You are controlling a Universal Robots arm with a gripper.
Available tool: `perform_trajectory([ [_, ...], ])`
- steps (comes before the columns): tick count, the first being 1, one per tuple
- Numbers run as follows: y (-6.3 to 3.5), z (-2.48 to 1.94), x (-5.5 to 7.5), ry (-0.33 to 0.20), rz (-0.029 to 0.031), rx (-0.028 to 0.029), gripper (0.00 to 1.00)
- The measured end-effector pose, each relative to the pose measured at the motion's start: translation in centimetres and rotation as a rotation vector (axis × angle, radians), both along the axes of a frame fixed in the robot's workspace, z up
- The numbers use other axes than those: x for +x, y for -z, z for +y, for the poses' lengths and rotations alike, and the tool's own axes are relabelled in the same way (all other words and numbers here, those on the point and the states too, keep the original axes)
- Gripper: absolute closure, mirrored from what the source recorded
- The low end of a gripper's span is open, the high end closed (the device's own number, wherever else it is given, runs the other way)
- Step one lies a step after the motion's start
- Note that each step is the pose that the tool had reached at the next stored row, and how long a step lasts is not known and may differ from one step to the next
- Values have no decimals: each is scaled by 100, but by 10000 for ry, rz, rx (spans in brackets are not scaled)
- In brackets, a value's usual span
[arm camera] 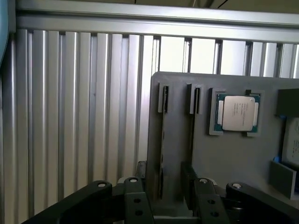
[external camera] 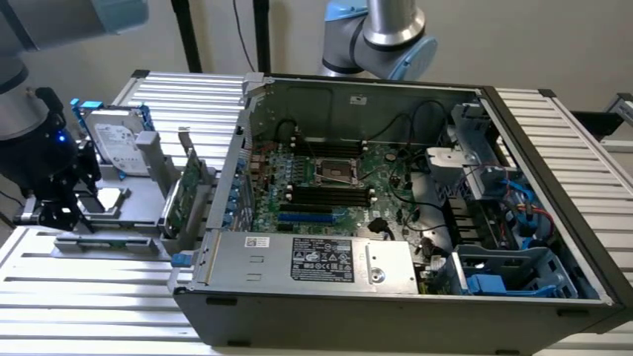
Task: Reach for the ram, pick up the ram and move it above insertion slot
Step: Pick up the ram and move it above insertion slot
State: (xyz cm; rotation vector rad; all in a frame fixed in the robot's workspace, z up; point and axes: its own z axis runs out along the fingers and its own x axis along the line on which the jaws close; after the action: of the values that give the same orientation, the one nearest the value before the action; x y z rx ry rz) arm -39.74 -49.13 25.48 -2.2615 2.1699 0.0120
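The ram [external camera: 117,241] is a thin green stick lying in a grey holder at the front of the fixture, on the exterior view's left. My black gripper [external camera: 58,211] hangs just above that holder's left end. In the wrist view the gripper [arm camera: 170,205] is open, its fingers [arm camera: 135,200] standing on either side of the left one of two grooves in the grey plate. A thin dark strip [arm camera: 162,140] stands on edge in one groove; it looks like the ram seen edge-on. The black memory slots [external camera: 327,194] lie on the motherboard inside the open computer case [external camera: 396,297].
On the grey fixture [external camera: 148,200] stand a hard drive [external camera: 114,144] and an upright green expansion card [external camera: 183,196]. A processor chip [arm camera: 236,113] sits in a pocket of the fixture plate. Ribbed aluminium table [external camera: 89,297] surrounds everything. A second robot arm [external camera: 390,37] stands behind the case.
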Motion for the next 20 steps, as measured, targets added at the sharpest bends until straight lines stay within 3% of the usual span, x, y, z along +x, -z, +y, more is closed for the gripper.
perform_trajectory([
  [20, 364, -25, 0, 5, 0, 0, 58],
])
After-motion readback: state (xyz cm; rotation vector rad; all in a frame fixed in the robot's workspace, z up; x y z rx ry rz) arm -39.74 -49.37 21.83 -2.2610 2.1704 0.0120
